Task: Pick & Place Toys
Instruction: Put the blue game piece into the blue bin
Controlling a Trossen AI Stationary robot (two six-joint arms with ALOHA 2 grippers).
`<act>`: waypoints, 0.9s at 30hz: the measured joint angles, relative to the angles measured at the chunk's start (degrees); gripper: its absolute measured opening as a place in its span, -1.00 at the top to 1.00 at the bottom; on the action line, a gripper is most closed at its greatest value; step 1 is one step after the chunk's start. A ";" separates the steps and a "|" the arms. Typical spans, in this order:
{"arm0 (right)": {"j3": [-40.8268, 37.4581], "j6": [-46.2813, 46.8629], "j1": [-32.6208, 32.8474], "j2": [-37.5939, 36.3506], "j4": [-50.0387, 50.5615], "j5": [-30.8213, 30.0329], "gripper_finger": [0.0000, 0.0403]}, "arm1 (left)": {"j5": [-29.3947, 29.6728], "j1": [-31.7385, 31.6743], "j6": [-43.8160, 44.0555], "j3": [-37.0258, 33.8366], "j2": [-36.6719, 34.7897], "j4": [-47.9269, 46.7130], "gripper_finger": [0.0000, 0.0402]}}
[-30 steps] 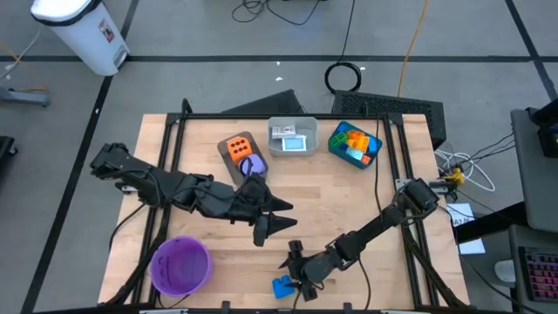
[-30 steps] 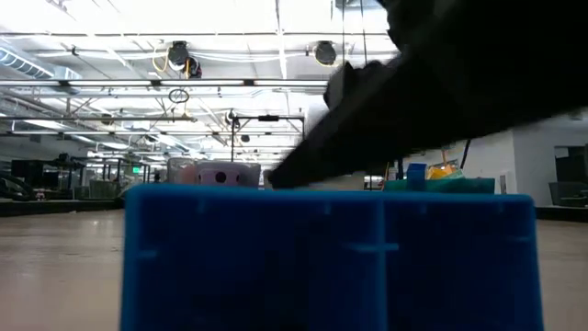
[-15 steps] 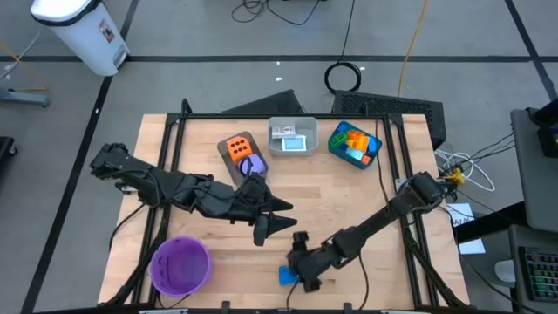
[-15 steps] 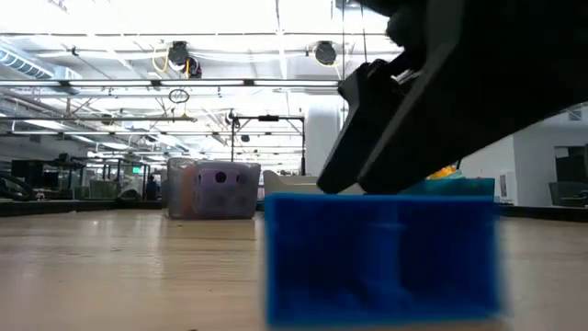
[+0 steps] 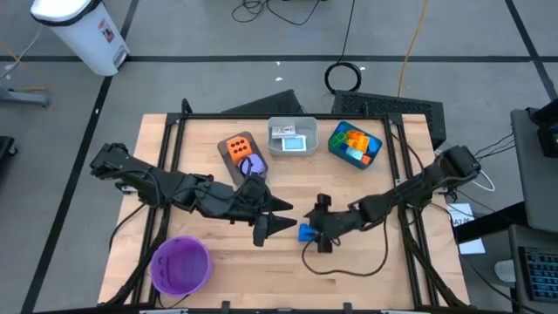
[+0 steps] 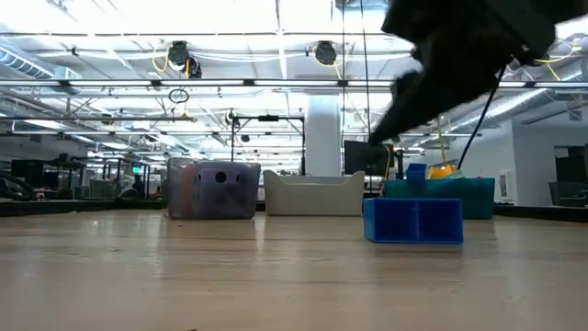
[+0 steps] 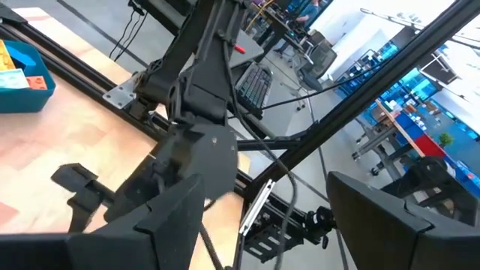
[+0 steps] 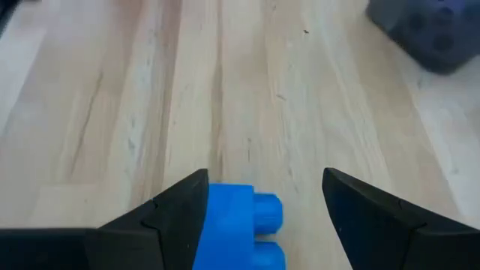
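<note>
The blue brick (image 5: 306, 232) sits near the middle of the worktop (image 5: 349, 187), between the spread fingers of the right pincer (image 5: 316, 228), not visibly pinched. It looks light, hard and slick; take it across its flat sides. The left pincer (image 5: 281, 215), spread and empty, hovers at its nine o'clock. The teal bin (image 5: 354, 144) waits toward one o'clock.

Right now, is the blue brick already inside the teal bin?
No, the blue brick lies on the bare table, mid-table by the right gripper, far from the teal bin.
</note>
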State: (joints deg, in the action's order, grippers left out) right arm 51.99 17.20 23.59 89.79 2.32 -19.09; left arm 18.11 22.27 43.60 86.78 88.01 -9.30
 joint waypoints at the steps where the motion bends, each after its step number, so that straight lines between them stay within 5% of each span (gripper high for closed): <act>1: -1.55 0.31 -0.02 -0.71 -1.97 0.89 -0.26 | -0.02 -0.01 -0.16 0.00 0.00 0.00 -0.43; 8: -5.36 0.74 -0.02 -0.69 -8.59 10.15 -0.34 | -0.02 -0.01 -0.83 0.00 0.00 -0.36 -0.43; 27: -5.35 4.31 -4.11 8.47 -13.50 13.45 -0.75 | -0.02 -0.12 -1.46 0.00 0.00 -0.37 -0.43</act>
State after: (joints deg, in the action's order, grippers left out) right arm 46.64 21.52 19.48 98.26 -11.18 -5.63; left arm 18.09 22.15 42.14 86.78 88.01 -9.67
